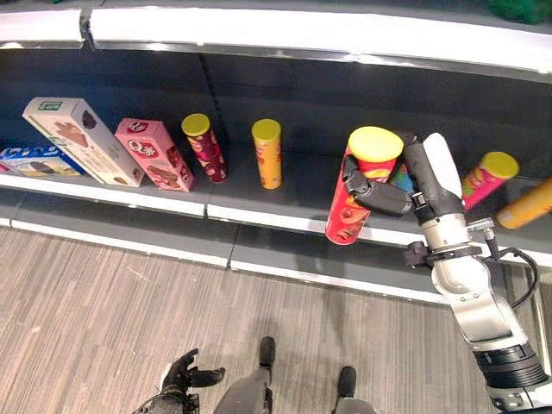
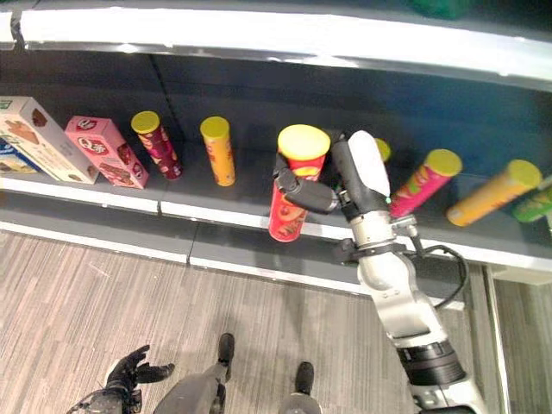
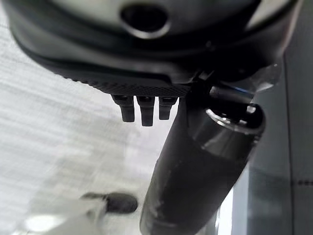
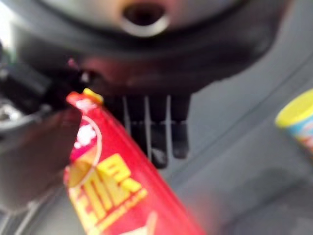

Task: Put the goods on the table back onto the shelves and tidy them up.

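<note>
A red chip can (image 1: pixel 352 205) with a yellow lid (image 1: pixel 375 143) hangs tilted over the front edge of the dark shelf (image 1: pixel 259 216), lid up. My right hand (image 1: pixel 429 172) is shut on it, thumb across the front and fingers behind. In the right wrist view the red can (image 4: pixel 117 186) runs between the thumb and the fingers (image 4: pixel 156 132). Whether the can's base touches the shelf I cannot tell. My left hand (image 1: pixel 183 375) hangs low over the floor with relaxed fingers (image 3: pixel 142 110) and holds nothing.
On the shelf, from the left, stand a blue box (image 1: pixel 34 161), a white box (image 1: pixel 82 138), a pink box (image 1: pixel 155 153), a dark red can (image 1: pixel 205 147) and an orange can (image 1: pixel 269 153). Right of my hand lean a pink can (image 1: pixel 487 177) and an orange can (image 1: pixel 526 203). Another shelf (image 1: pixel 302 34) runs above.
</note>
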Available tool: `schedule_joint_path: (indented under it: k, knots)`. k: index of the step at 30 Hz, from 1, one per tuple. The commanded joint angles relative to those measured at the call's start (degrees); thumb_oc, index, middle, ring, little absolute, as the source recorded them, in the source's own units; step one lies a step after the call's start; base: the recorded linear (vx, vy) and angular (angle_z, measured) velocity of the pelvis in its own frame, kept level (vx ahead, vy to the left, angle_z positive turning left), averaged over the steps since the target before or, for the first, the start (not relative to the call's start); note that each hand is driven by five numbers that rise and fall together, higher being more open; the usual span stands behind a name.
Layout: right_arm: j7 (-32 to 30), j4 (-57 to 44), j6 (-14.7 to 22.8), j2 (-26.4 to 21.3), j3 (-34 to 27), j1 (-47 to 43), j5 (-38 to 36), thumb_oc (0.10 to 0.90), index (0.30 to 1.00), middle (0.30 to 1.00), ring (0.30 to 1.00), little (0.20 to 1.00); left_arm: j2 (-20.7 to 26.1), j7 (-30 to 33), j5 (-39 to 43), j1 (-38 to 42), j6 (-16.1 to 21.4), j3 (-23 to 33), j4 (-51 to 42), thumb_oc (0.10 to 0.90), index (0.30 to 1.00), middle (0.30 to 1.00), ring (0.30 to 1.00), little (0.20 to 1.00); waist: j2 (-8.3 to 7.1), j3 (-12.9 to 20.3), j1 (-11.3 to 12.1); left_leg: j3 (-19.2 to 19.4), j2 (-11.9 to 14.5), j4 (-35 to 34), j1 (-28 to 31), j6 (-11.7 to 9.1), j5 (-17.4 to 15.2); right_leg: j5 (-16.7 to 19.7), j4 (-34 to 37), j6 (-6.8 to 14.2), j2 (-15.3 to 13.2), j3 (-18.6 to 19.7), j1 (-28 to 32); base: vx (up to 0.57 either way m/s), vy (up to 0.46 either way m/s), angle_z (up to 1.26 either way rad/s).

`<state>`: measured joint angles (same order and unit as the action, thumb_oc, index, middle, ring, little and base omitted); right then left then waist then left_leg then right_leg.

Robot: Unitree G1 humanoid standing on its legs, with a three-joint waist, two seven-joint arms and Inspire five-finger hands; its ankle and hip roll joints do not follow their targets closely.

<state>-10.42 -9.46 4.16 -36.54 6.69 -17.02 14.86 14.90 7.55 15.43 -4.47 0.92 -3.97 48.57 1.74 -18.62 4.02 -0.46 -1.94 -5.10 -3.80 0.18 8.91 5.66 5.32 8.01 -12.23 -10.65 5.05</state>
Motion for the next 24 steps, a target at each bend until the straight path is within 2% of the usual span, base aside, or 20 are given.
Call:
schedule_joint_path:
  k: [1, 9, 14, 15, 18, 20, 24]
  knots:
    - [-7.96, -2.64, 2.61, 0.44, -2.18, -10.38, 5.03, 0.4, 0.3, 0.3, 0.3, 0.3, 1.16, 1.73, -1.47, -4.38, 1.28, -2.38, -0.61, 0.8, 0.9, 0.9, 0.9, 0.9, -0.92, 5.63, 0.64, 0.63, 4.74, 0.13, 2.59, -4.71, -6.29, -5.2, -1.07, 1.54, 1.75, 0.06, -1.49, 0.03, 0.061, 0.03]
    - [-12.84, 1.72, 0.86, 2.91, 0.78, -13.39, 10.12, 0.4, 0.3, 0.3, 0.3, 0.3, 1.35, 2.73, -0.11, -6.57, 2.08, -4.97, -6.81, 0.8, 0.9, 0.9, 0.9, 0.9, -0.43, 3.2, 2.14, -0.09, 4.29, 0.31, 0.51, -4.39, -5.87, -4.94, -1.28, 1.86, 1.05, -1.08, -3.06, -0.01, 0.005, 0.0]
    - [-16.3, 3.88, -0.08, 2.71, 0.91, -15.77, 12.87, 0.4, 0.3, 0.3, 0.3, 0.3, 1.83, 3.23, 0.7, -7.38, 2.91, -5.62, -9.15, 0.8, 0.9, 0.9, 0.9, 0.9, 0.24, 1.62, 3.1, -0.81, 4.02, 0.4, -1.46, -4.52, -5.31, -4.56, -1.18, 1.98, 0.76, -1.95, -4.31, -0.05, -0.007, 0.02]
    - [-19.08, 5.48, -0.9, 2.72, 0.19, -17.27, 14.01, 0.4, 0.3, 0.3, 0.3, 0.3, 2.37, 3.08, 1.23, -7.98, 3.13, -6.32, -11.05, 0.8, 0.9, 0.9, 0.9, 0.9, 0.92, 0.39, 3.94, -1.45, 3.8, 0.43, -3.1, -4.62, -4.73, -4.34, -1.37, 2.07, 0.64, -2.7, -5.58, -0.06, -0.004, 0.07]
    - [-21.24, 6.53, -1.37, 2.16, -0.74, -18.82, 14.82, 0.4, 0.3, 0.3, 0.3, 0.3, 2.85, 3.18, 1.28, -8.01, 3.46, -6.81, -11.94, 0.8, 0.9, 0.9, 0.9, 0.9, 1.54, -0.26, 4.43, -2.03, 3.55, 0.42, -4.36, -4.71, -4.3, -4.08, -1.48, 2.17, 0.41, -3.38, -6.59, -0.05, 0.0, 0.19]
    - [-25.33, 8.43, -2.32, 0.99, -2.93, -22.08, 15.04, 0.4, 0.3, 0.3, 0.3, 0.3, 4.02, 3.01, 1.55, -7.91, 3.94, -7.86, -14.96, 0.8, 0.9, 0.9, 0.9, 0.9, 2.74, -1.51, 5.58, -3.44, 2.73, 0.32, -6.63, -4.75, -3.51, -3.54, -1.63, 2.56, -0.39, -4.81, -8.01, -0.03, 0.009, 0.35]
    - [-29.39, 12.27, -3.83, -0.55, -4.34, -25.32, 14.45, 0.4, 0.3, 0.3, 0.3, 0.3, 5.17, 2.82, 2.02, -7.25, 4.62, -9.44, -19.26, 0.8, 0.9, 0.9, 0.9, 0.9, 3.86, -2.0, 6.89, -5.37, 1.55, 0.18, -8.07, -4.55, -3.25, -3.06, -1.54, 3.12, -1.54, -6.83, -8.2, 0.02, 0.01, 0.37]
